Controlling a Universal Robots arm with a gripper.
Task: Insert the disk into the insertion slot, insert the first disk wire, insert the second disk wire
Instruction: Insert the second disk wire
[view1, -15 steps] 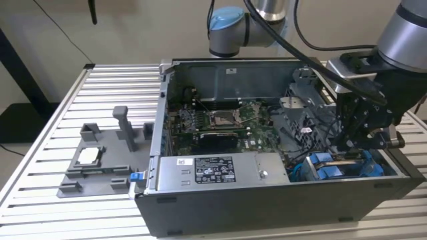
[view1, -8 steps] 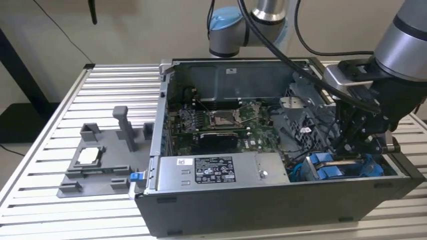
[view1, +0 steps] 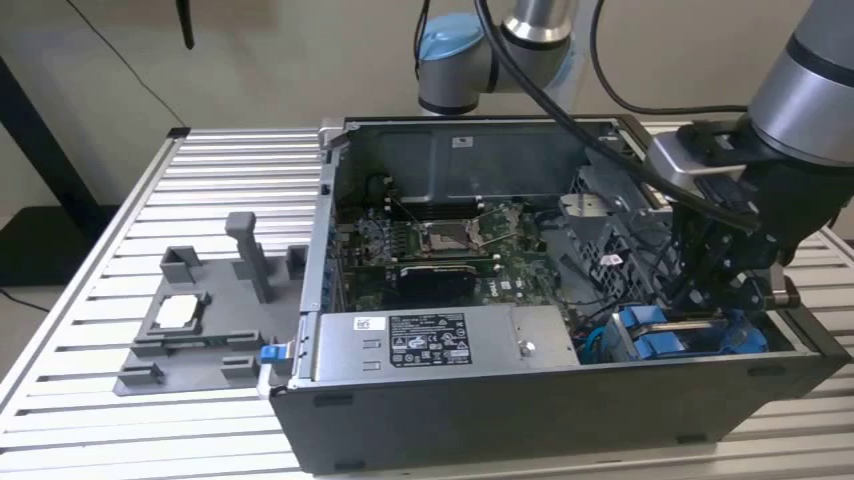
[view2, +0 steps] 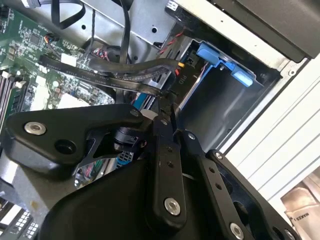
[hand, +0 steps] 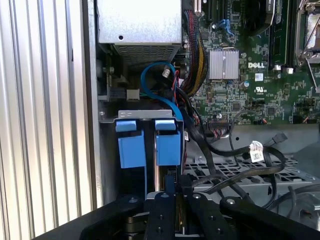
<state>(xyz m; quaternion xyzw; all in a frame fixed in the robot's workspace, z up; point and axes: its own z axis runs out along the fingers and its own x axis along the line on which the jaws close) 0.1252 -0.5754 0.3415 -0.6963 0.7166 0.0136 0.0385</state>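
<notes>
Blue carrier frames (hand: 167, 145) stand side by side in the grey metal insertion slot (hand: 145, 114), at the case's front corner on the exterior view's right (view1: 661, 335). The disk's silver body is mostly hidden between them. My gripper (view1: 694, 305) reaches down into the case just beside this bay. In the second wrist view its fingers (view2: 167, 102) are pinched on the end of a flat black disk wire (view2: 125, 80), close to the slot's blue tabs (view2: 220, 60). In the first wrist view the gripper (hand: 174, 192) sits right at the carriers' edge.
A grey metal power supply box (view1: 414, 340) with a white sticker fills the case front. The green motherboard (view1: 441, 240) lies behind it, crossed by loose black cables (hand: 225, 150); a blue cable (hand: 150, 75) curls beside the power supply and the drive bay. A grey fixture with posts (view1: 200, 320) stands on the slatted table (view1: 200, 170).
</notes>
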